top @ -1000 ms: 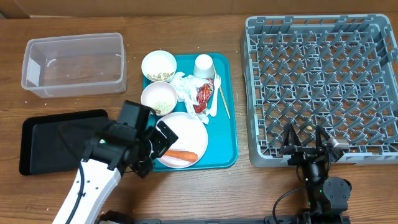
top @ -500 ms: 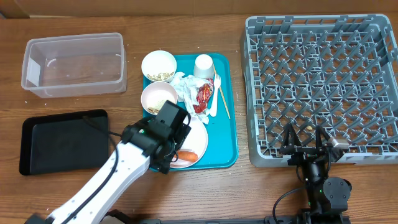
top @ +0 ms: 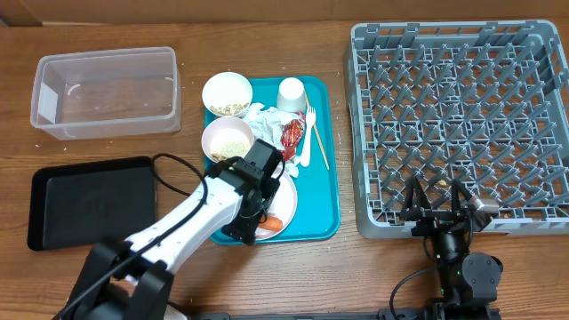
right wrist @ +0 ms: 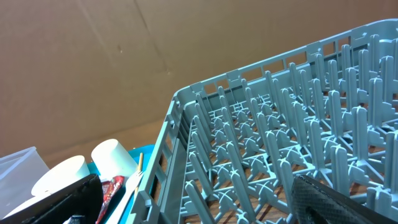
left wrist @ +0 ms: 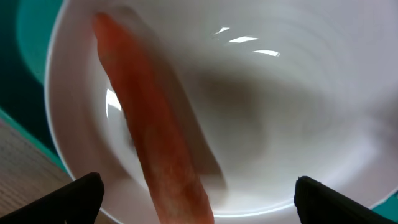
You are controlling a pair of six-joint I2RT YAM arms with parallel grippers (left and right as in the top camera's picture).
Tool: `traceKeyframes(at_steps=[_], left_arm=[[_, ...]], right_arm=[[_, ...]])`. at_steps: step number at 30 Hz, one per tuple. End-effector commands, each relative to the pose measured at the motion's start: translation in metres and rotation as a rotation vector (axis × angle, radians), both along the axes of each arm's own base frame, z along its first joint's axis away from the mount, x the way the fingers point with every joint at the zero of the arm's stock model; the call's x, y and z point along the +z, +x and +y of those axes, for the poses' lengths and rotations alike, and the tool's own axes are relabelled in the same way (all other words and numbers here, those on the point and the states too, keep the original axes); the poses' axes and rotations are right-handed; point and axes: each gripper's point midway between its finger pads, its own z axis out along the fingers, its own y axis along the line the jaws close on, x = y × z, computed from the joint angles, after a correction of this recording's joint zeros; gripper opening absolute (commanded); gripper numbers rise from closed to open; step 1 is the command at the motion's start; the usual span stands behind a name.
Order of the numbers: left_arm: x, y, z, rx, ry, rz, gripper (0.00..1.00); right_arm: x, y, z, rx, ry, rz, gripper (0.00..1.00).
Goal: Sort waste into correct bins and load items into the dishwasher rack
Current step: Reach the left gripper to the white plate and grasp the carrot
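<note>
Over the near-left corner of the teal tray [top: 327,191], the left gripper [top: 256,203] hangs above the round white plate [top: 288,188], pointing down at it. Its fingers [left wrist: 62,198] stand wide apart and hold nothing. The orange carrot [left wrist: 155,143] lies flat on the plate's near side. In the wrist view it runs lengthwise into the gap between the two fingertips, closer to one than to the other and touching neither. From overhead only its tip [top: 274,225] shows past the gripper, near the plate's near rim. The left arm slants up from the table's near edge, passing just beside the black tray [top: 89,200], with its wrist bent down over the plate.

The right gripper [top: 436,204] is held up at the near edge of the dishwasher rack [top: 462,107], aimed toward the table's far side. Its fingers [right wrist: 339,200] are spread wide with nothing between them. The clear tub [top: 107,89] stands at the far-left corner of the table, well apart from both arms.
</note>
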Motion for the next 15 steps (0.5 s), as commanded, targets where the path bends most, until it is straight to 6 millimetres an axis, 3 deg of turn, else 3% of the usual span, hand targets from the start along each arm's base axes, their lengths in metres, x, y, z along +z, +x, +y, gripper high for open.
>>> traceKeyframes(at_steps=[1,15], left_arm=[[-0.002,0.004,-0.006,0.008,-0.012,0.005,1.0],[-0.034,-0.001,0.003,0.014,0.035,0.08,1.0]], right_arm=[[-0.001,0.0,-0.003,-0.015,-0.007,-0.008,1.0],[-0.001,0.0,-0.003,-0.015,-0.007,-0.008,1.0]])
